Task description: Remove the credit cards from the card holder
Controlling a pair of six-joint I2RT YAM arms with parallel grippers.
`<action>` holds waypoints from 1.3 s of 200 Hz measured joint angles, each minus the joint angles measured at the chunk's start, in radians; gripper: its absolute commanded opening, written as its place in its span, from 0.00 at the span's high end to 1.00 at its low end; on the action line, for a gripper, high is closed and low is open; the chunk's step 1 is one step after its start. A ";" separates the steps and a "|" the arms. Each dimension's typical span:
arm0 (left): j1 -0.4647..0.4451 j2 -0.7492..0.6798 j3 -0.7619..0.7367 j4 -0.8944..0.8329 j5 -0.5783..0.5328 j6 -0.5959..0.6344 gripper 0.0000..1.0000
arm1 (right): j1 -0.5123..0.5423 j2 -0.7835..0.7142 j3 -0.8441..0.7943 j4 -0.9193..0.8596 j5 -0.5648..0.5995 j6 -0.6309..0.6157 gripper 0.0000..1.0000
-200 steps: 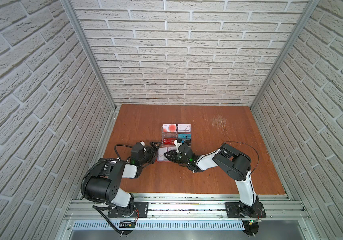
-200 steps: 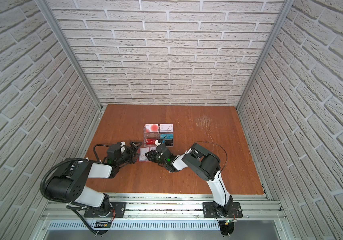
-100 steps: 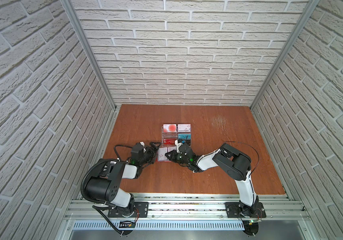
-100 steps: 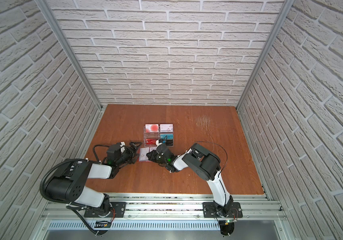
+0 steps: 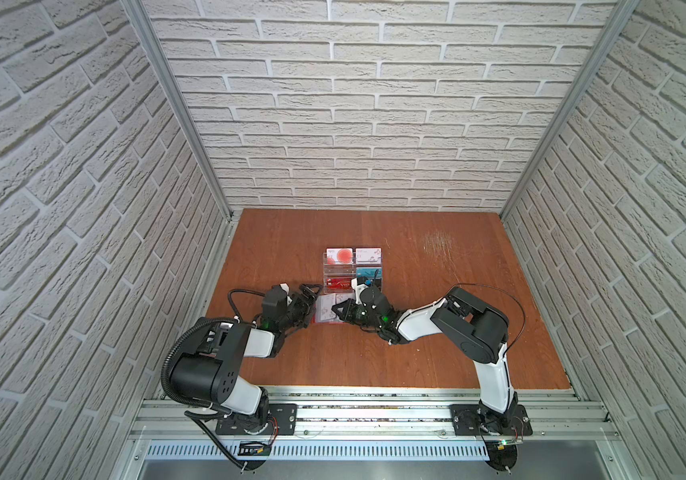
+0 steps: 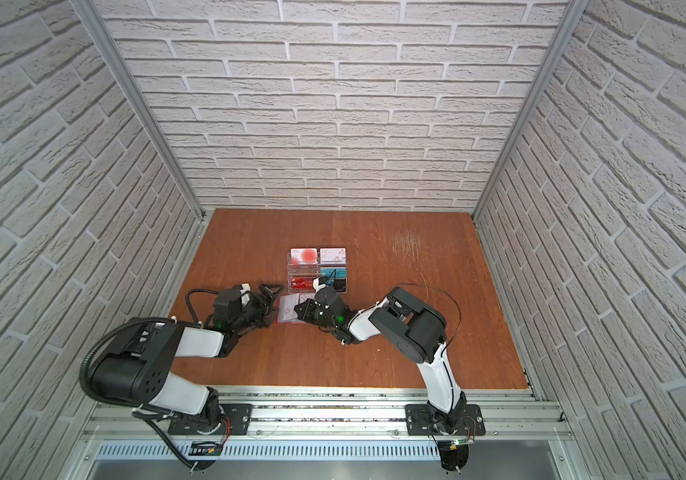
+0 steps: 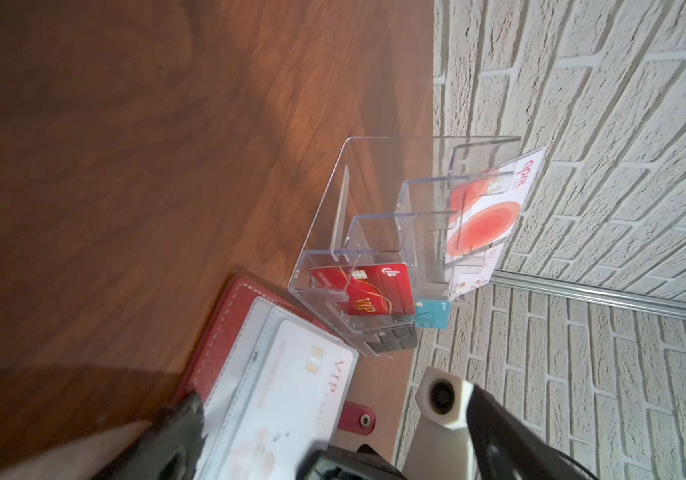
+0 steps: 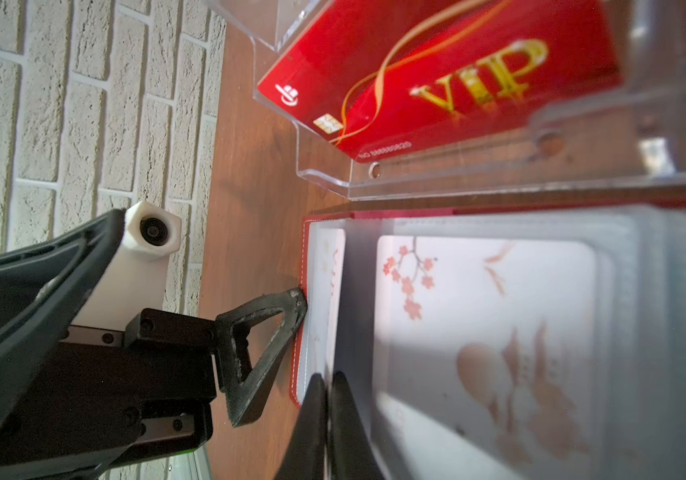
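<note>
Between the two grippers, the open red card holder (image 5: pixel 324 311) lies flat, long axis from 9 to 3 o'clock. It is at 9 o'clock from the right gripper (image 8: pixel 325 399), fingers pressed together at a clear sleeve (image 8: pixel 360 291); if they pinch something, I cannot tell. The left gripper (image 5: pixel 309 304), spread wide, touches the holder's 9 o'clock edge. Two cards show inside: blossom card (image 8: pixel 478 332), white VIP card (image 7: pixel 304 399). Four cards stand in the one acrylic rack (image 7: pixel 374 232).

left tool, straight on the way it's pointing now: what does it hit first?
The card holder. The open left tool points across it, and one finger sits at its red edge in the right wrist view. The clear rack stands beyond. Height above the holder is hard to judge.
</note>
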 measured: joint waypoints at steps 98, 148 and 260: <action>0.000 -0.024 0.002 -0.037 0.014 0.011 0.02 | -0.011 -0.023 -0.002 -0.054 -0.005 -0.025 0.93; -0.038 -0.185 0.061 -0.296 0.023 0.039 0.02 | -0.013 -0.022 -0.002 -0.057 -0.011 -0.024 0.93; -0.098 -0.059 0.109 -0.280 0.022 0.045 0.02 | -0.013 -0.023 -0.002 -0.060 -0.014 -0.024 0.94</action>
